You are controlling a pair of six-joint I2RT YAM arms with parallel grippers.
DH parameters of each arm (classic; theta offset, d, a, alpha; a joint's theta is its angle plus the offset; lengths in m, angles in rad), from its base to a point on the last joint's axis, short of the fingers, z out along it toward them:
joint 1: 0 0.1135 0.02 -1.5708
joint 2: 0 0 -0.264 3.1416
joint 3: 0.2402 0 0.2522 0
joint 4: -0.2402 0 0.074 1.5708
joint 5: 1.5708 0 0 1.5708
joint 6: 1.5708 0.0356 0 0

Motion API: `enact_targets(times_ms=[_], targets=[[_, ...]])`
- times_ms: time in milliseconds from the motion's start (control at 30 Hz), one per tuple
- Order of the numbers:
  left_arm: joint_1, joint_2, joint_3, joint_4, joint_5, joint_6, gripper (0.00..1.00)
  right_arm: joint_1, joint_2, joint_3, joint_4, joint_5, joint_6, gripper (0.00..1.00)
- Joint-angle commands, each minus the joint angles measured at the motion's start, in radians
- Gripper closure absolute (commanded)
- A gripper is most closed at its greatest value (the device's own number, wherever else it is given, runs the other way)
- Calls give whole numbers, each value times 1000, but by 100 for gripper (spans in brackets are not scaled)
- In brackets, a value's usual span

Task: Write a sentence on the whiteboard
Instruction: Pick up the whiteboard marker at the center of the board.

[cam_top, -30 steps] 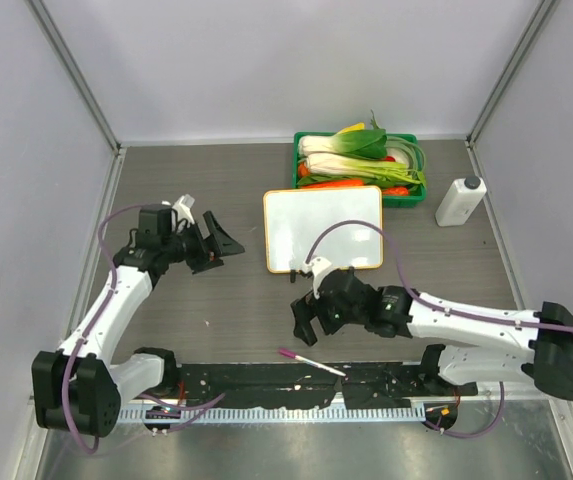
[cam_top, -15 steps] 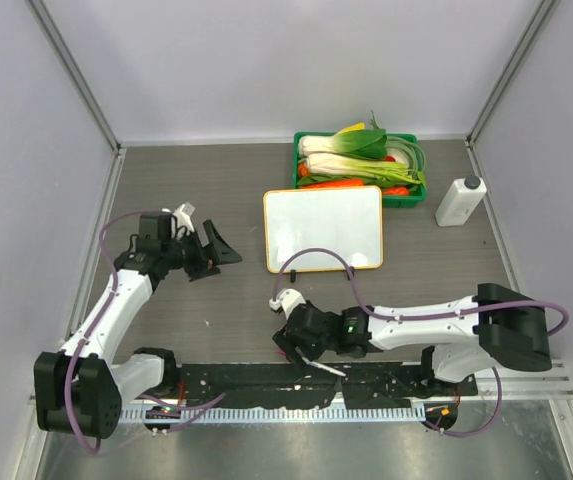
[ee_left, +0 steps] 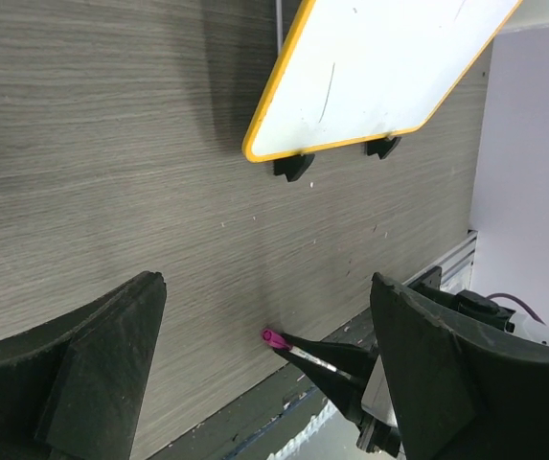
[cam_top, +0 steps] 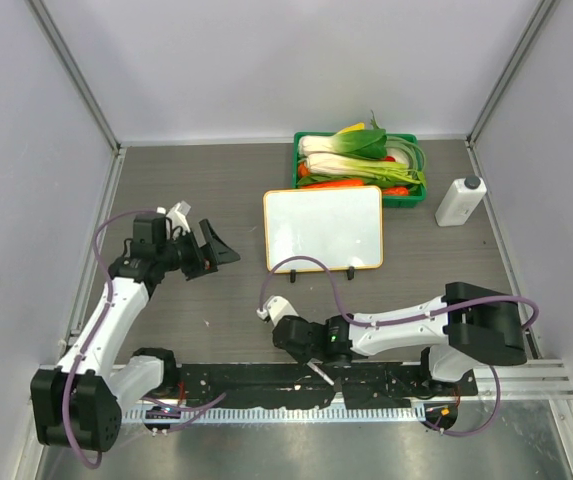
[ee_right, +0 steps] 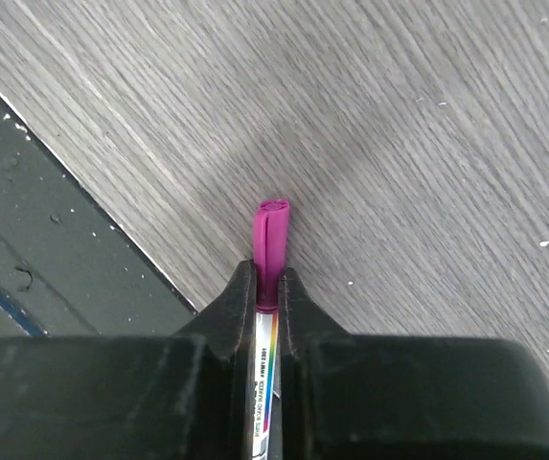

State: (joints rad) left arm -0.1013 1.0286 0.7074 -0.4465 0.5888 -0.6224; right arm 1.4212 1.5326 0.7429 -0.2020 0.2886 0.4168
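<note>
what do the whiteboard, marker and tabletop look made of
Whiteboard: smooth white panel with an orange rim, probably plastic. Marker: magenta cap looks like ridged moulded plastic; printed barrel. Tabletop: matte grey wood-grain, likely laminate, judging by its fine even streaks.

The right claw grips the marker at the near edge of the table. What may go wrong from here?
1. The right claw pinches the marker by the lower part of its magenta cap, so the thin pen may tilt or slip when lifted.
2. The cap seems still on; no stroke will show on the whiteboard until it comes off.
</note>
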Motion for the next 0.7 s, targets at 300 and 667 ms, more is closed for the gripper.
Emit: enact_targets(times_ms=[300,667], targets=[[8,-94,6,51,60,-25,8,-70,-72,116,26,172,3,99],[-87,-183,-79,310,169,-207,8,-398,-443,4,318,26,177,99]])
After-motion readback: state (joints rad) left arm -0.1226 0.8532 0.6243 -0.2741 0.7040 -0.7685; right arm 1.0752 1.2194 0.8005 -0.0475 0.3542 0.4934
